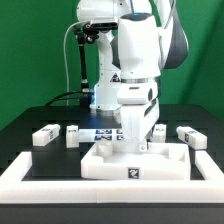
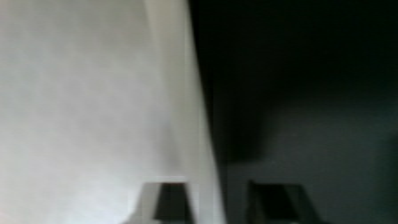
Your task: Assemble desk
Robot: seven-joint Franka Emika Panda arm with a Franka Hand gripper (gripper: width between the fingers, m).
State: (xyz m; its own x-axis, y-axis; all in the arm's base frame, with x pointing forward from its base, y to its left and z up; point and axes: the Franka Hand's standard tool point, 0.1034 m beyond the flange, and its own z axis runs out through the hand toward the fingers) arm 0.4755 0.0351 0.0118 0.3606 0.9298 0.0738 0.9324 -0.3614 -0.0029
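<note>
The desk slab (image 1: 112,163), wide, white and tagged on its front face, lies near the front border rim. My gripper (image 1: 139,146) points straight down onto the slab's far edge, right of the middle. In the wrist view the slab (image 2: 80,100) fills one side and the dark table (image 2: 311,100) the other. My gripper (image 2: 219,203) straddles the slab's edge strip and is still open around it, with one finger (image 2: 169,203) over the white. Leg blocks lie in a row behind: two at the exterior view's left (image 1: 45,135) (image 1: 72,136), two at its right (image 1: 190,135).
The long white raised border rim (image 1: 110,196) runs along the front and up both sides. The marker board (image 1: 103,133) lies behind the slab at the arm's base. One of the leg blocks (image 1: 160,131) sits just right of the arm.
</note>
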